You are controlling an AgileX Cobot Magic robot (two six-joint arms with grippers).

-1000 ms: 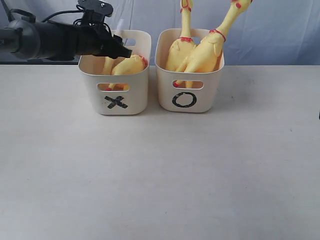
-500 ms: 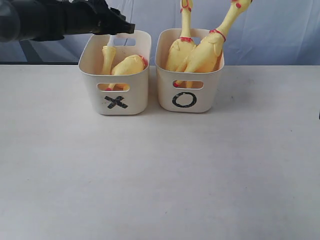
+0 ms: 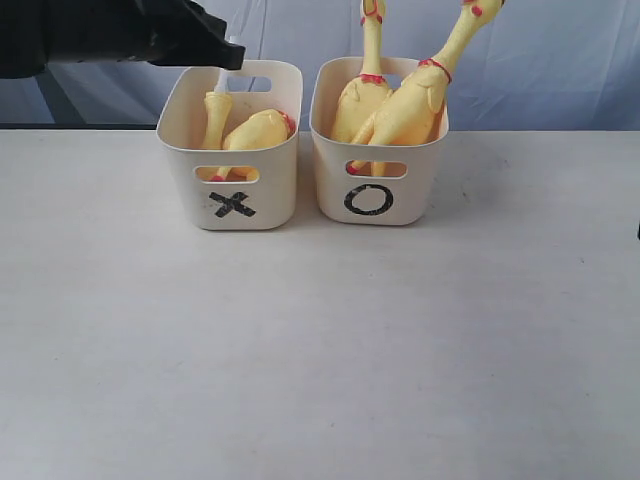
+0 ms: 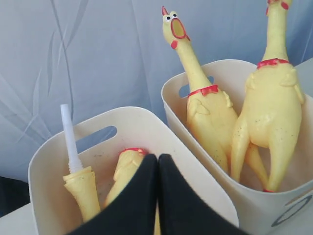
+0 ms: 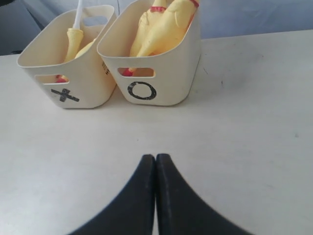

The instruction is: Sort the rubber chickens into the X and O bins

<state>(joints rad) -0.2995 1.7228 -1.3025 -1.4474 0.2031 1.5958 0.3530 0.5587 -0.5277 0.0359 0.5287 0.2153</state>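
Note:
Two cream bins stand side by side at the back of the table. The X bin holds a thin chicken with a white tube and a headless chicken. Two long-necked chickens stand upright in the O bin. My left gripper hovers shut and empty above the X bin's back left rim; in the left wrist view my left gripper has its tips over the headless chicken, apart from it. Over bare table in front of the bins, my right gripper is shut and empty.
A pale blue backdrop hangs behind the bins. White table stretches in front of and beside both tubs. The left arm's black body reaches in from the upper left. The right arm is outside the exterior view.
My left gripper has risen out of the X bin and drawn back to the left. The thin chicken, hidden by the arm a second ago, now shows in the bin.

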